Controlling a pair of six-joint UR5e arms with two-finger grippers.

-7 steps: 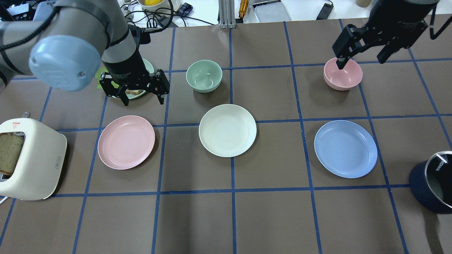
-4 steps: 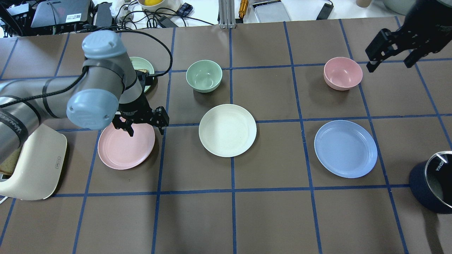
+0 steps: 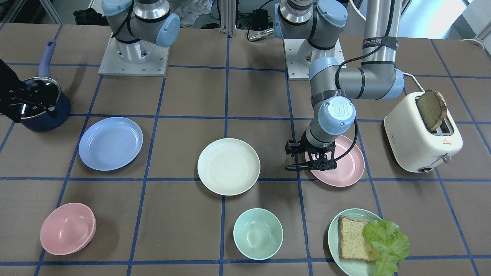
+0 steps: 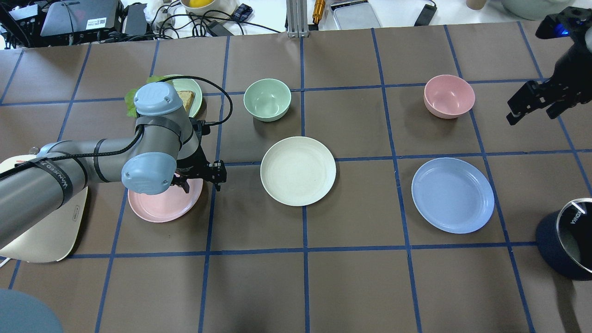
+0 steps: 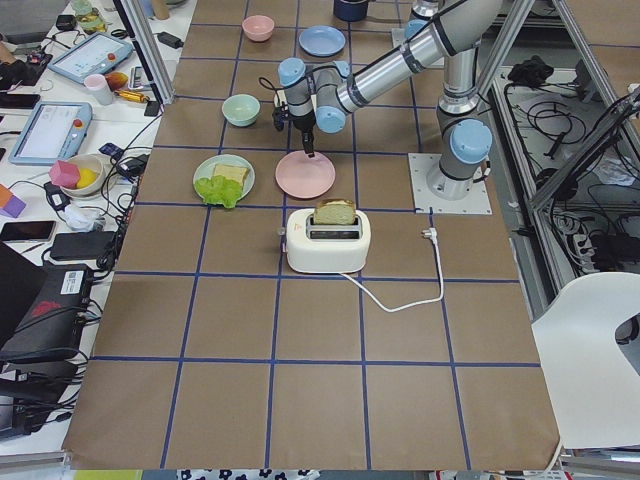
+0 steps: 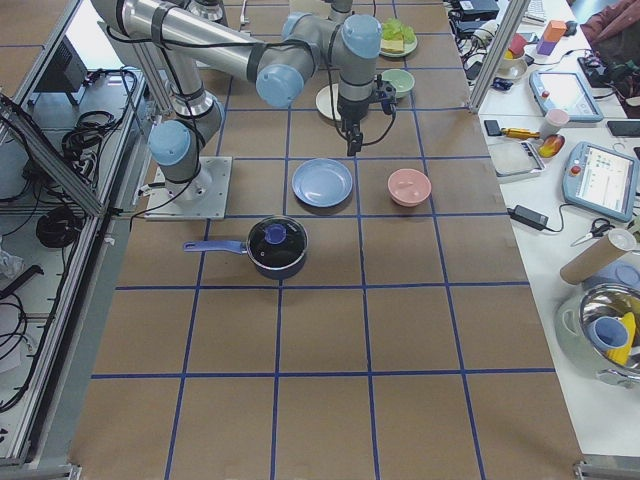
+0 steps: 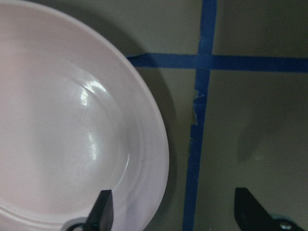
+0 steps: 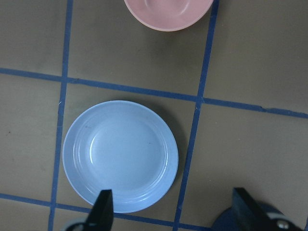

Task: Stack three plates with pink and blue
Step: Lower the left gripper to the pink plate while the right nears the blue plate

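The pink plate (image 4: 159, 203) lies at the table's left, the cream-white plate (image 4: 298, 171) in the middle and the blue plate (image 4: 452, 194) at the right, all apart and flat. My left gripper (image 4: 202, 181) is open and low over the pink plate's right rim. In the left wrist view (image 7: 175, 211) one finger (image 7: 102, 209) is over the inside of the pink plate (image 7: 62, 134) and the other is outside it, over the table. My right gripper (image 4: 532, 113) is open and empty, high at the far right. Its wrist view shows the blue plate (image 8: 120, 156) below.
A mint bowl (image 4: 267, 99) and a pink bowl (image 4: 449, 96) stand behind the plates. A pale green plate with bread and lettuce (image 3: 360, 241) is behind the left arm. A toaster (image 3: 422, 130) with bread stands at the left edge, a dark pot (image 4: 569, 238) at the right edge.
My left gripper has moved from over the bread plate forward and down to the pink plate's right rim. My right gripper has moved right, away from the pink bowl.
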